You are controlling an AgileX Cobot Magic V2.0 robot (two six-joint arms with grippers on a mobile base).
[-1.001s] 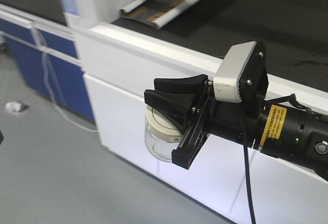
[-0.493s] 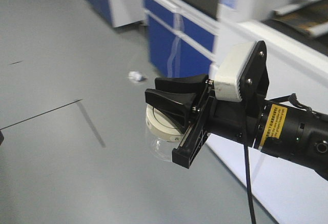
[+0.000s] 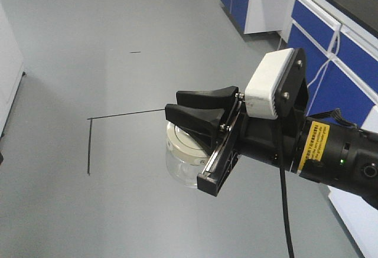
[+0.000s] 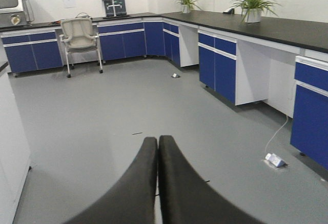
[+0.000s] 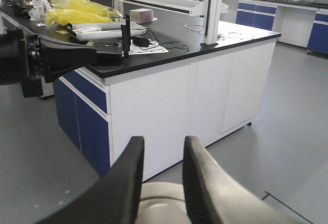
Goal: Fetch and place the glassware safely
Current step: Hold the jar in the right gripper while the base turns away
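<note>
— Since the move ahead is a set-down, where does the jar (image 3: 184, 162) lie from the tool?

— Right inside it. The right tool (image 3: 172, 102) is closed on the jar, one finger on each side of the cream lid (image 3: 181, 142). The clear glass body hangs below them. Nothing is under it but grey floor (image 3: 88, 63).

— And its axis?

— Upright, as far as I can judge: lid on top, glass beneath, standing across the fingers, which reach out level. The right wrist view shows the lid low between the two fingers, near their tips rather than their roots.

— What about the other arm?

— The left tool (image 4: 158, 143) is shut, its fingers pressed together with nothing between them. It points out over open floor and plays no part in the hold.

— So what does the placing turn on?

— The desk (image 5: 169, 49). In the right wrist view its black top lies ahead of the right tool and well apart, with clutter towards the far end. I judge the jar must be carried over there before it is lowered, keeping the lid up throughout. A slip here would mean glass on hard floor.
</note>
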